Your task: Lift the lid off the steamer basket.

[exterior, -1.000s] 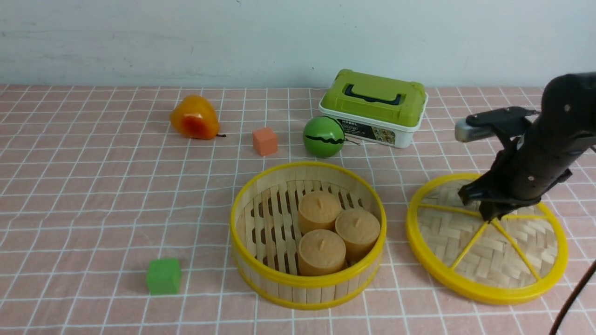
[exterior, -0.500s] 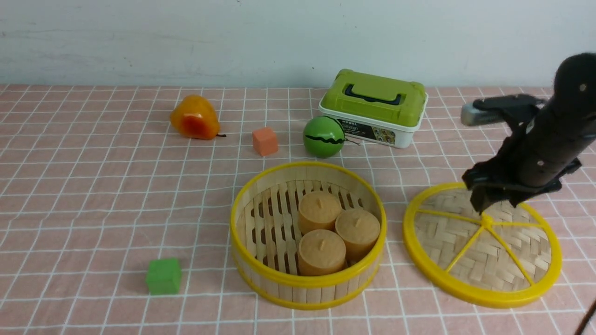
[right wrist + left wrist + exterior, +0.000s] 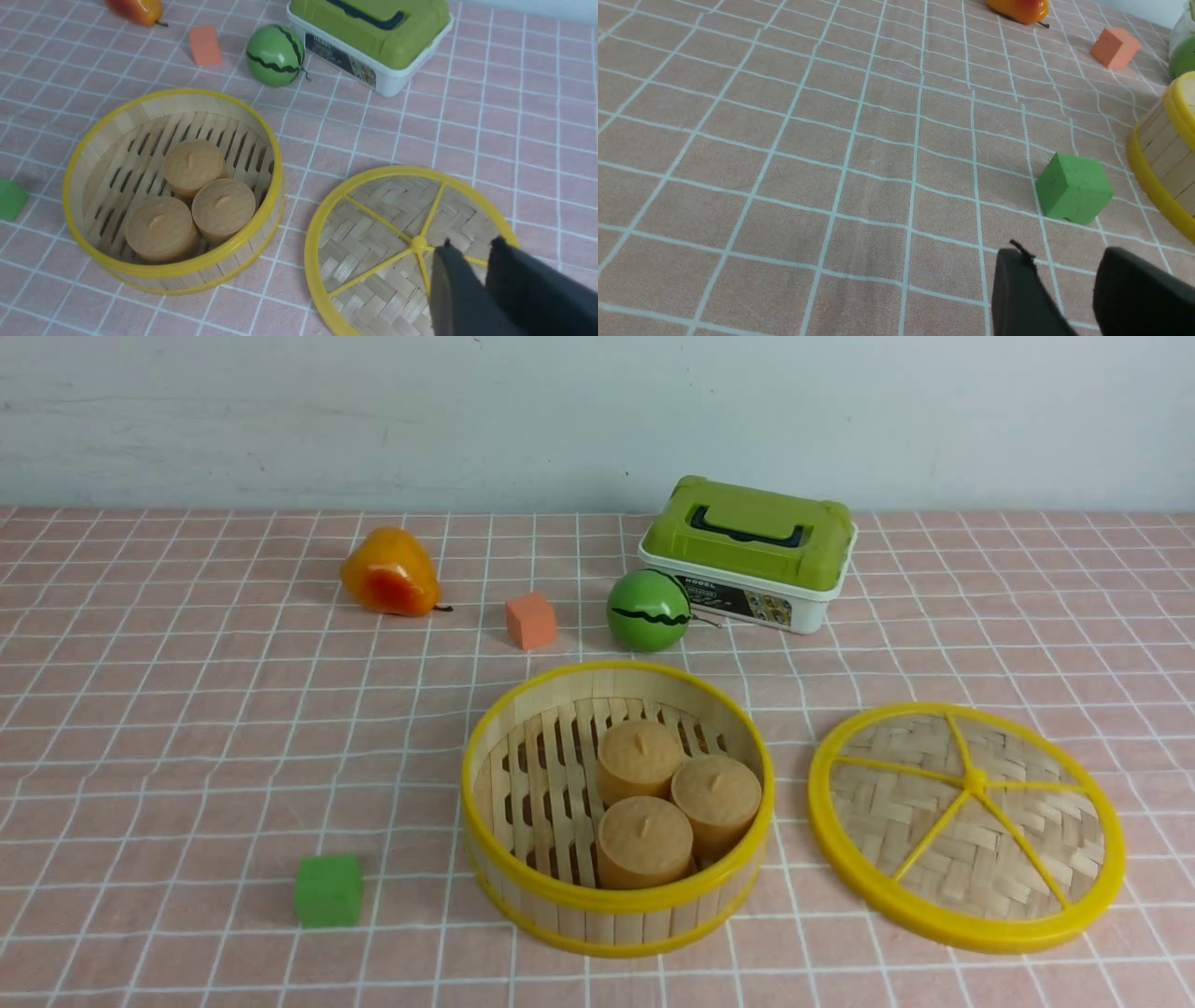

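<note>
One flat round woven-bamboo lid (image 3: pixel 373 233) with yellow rim is lying under the right gripper (image 3: pixel 472 245), whose jaws are standing slightly parted, gripping nothing. Just left of it, the round yellow-rimmed bamboo-slat steamer basket (image 3: pixel 163 105) is sitting uncovered. The left gripper (image 3: pixel 1064 256), also parted and empty, is hovering just in front of a green cube (image 3: pixel 1073 193).

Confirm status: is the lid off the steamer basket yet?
Done: the lid lies flat on the cloth to the right of the basket, apart from it; the basket is open, three tan cakes showing. In hand: nothing; the right gripper is open and empty. Remaining: nothing apparent.
</note>
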Controlling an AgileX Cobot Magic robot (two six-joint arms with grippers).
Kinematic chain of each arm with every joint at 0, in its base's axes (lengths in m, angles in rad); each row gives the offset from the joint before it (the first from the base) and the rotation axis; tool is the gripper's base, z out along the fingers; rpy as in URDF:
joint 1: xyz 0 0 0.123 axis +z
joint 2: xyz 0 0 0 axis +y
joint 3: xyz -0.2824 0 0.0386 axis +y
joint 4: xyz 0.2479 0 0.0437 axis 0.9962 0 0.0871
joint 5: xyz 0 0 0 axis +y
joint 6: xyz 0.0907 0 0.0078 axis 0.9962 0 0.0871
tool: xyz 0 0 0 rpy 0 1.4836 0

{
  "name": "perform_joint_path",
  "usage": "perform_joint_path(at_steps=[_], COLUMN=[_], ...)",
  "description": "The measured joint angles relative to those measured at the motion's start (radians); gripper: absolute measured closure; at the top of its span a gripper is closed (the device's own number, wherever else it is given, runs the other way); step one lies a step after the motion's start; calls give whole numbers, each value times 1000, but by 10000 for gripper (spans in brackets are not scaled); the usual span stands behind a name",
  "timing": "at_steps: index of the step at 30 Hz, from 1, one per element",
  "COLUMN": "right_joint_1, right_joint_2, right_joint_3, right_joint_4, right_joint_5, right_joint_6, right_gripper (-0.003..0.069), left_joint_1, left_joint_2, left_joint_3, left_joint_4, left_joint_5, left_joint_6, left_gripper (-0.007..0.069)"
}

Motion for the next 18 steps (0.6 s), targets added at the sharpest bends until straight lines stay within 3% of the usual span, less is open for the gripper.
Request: perform_joint_path(at_steps=[6,18], right_joint_1=[0,0], right_joint_2=[-219,-275], right_joint_3=[157,207], right_joint_4=[1,3], right_joint_5=[-18,44], right_joint_6=[0,0], right_gripper=[683,676], left_joint_1=[0,0], left_joint_2=[0,0], left_joint_3=[0,0], left_joint_4=[0,0], left_joint_5=[0,0], left_joint_6=[0,0], left_gripper=[386,386])
